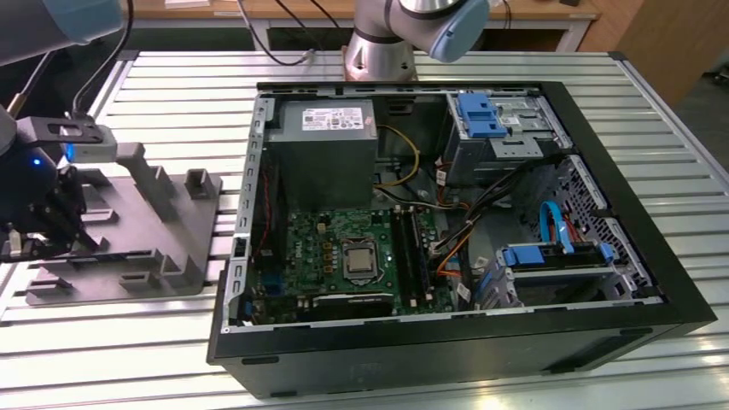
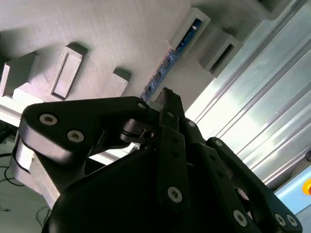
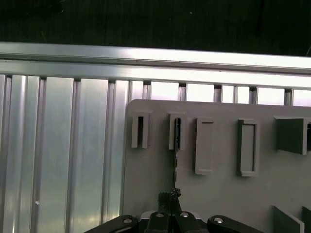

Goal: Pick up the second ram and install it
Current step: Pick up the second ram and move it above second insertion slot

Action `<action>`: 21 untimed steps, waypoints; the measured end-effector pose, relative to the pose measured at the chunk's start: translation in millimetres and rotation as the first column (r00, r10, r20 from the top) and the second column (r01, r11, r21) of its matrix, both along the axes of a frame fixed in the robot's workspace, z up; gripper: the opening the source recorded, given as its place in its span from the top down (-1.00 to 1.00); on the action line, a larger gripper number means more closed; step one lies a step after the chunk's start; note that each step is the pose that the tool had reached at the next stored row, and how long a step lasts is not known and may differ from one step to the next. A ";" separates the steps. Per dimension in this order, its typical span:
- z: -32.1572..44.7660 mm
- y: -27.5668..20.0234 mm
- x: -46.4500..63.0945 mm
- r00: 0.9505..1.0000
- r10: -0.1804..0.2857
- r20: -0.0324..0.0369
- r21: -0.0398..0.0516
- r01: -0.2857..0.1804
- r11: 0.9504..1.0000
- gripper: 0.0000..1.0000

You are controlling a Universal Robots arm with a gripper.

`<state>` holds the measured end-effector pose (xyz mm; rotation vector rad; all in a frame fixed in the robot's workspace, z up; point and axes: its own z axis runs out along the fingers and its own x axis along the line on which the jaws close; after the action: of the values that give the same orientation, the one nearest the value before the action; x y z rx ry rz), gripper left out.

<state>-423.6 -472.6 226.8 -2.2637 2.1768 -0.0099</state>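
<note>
Ribbed aluminium forms the surface (image 1: 171,81), and on it one black end effector (image 3: 169,196) has its fingers drawn narrow, pinched on the near end of the second ram (image 3: 175,150). That single dark bluish-green stick stands on its edge. It runs straight away from the fingertips into a slotted post of the one grey fixture tray (image 3: 223,199). In the first wrist view the tray shows two such slotted posts, the ram's and one more just beside it. Two longer rectangular frames (image 3: 248,148) sit further along the same row. In the exterior view, well apart from the end effector toward the exterior view's right, lies one open computer case (image 1: 456,354). Inside it are one green motherboard (image 1: 313,248) and two blue carriers (image 1: 479,109).
</note>
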 end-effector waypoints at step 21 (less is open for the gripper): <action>-11.1 -0.1 0.8 1.000 0.000 -0.001 0.017 0.000 1.000 0.66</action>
<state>-422.8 -472.7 215.7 -2.2555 2.1691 0.0092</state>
